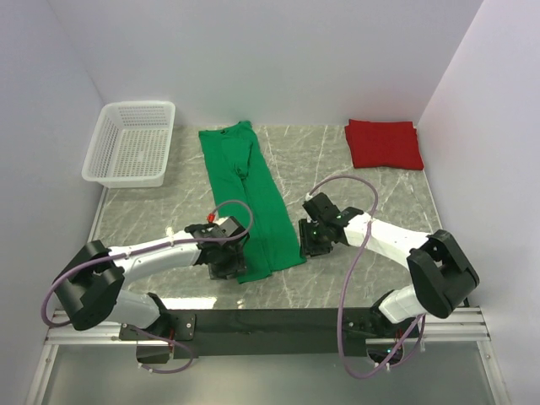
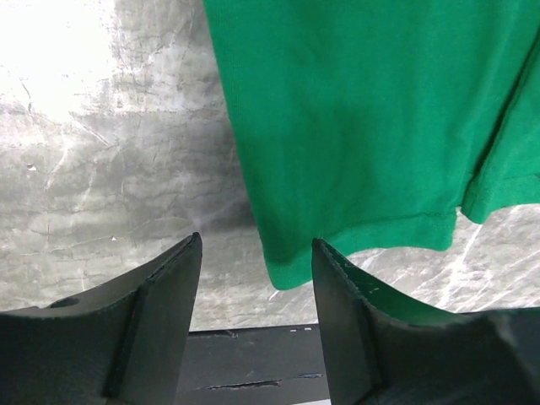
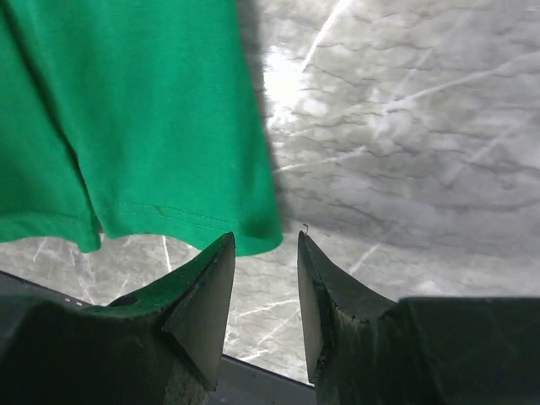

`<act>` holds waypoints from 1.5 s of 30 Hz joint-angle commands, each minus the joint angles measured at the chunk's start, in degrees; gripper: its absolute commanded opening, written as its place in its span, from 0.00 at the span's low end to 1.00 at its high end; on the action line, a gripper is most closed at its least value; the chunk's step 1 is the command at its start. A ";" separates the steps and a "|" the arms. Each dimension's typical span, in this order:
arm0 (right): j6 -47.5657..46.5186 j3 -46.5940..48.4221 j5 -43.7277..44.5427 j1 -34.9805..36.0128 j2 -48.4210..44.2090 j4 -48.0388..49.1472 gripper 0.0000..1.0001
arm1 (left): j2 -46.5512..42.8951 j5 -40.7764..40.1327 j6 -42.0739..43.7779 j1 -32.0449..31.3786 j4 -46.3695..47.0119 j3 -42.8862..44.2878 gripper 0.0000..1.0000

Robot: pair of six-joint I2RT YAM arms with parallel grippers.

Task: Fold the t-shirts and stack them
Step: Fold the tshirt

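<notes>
Red shirt is folded, at far-right corner of table. Green shirt lies mid-table, folded lengthwise only into a long strip. Crosswise folds + stacking w/ red are left. L gripper & R gripper both have fingers apart, empty, at strip's near hem corners.

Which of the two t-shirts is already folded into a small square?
The red t-shirt, at the far right. It lies as a compact folded square, while the green t-shirt is only a long narrow strip stretched down the middle.
</notes>
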 commanded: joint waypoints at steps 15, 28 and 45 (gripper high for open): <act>-1.07 -2.32 -0.28 -0.32 4.75 4.45 0.41 | 7.45 -0.37 0.13 -1.98 -1.32 3.79 0.52; -1.07 -1.88 1.12 2.40 7.12 2.08 0.23 | 13.60 -0.46 2.07 -4.10 -5.63 7.48 0.32; -2.30 -4.36 -8.46 5.39 -6.84 -18.82 0.00 | 0.43 15.63 0.14 -12.53 -8.19 -0.08 0.01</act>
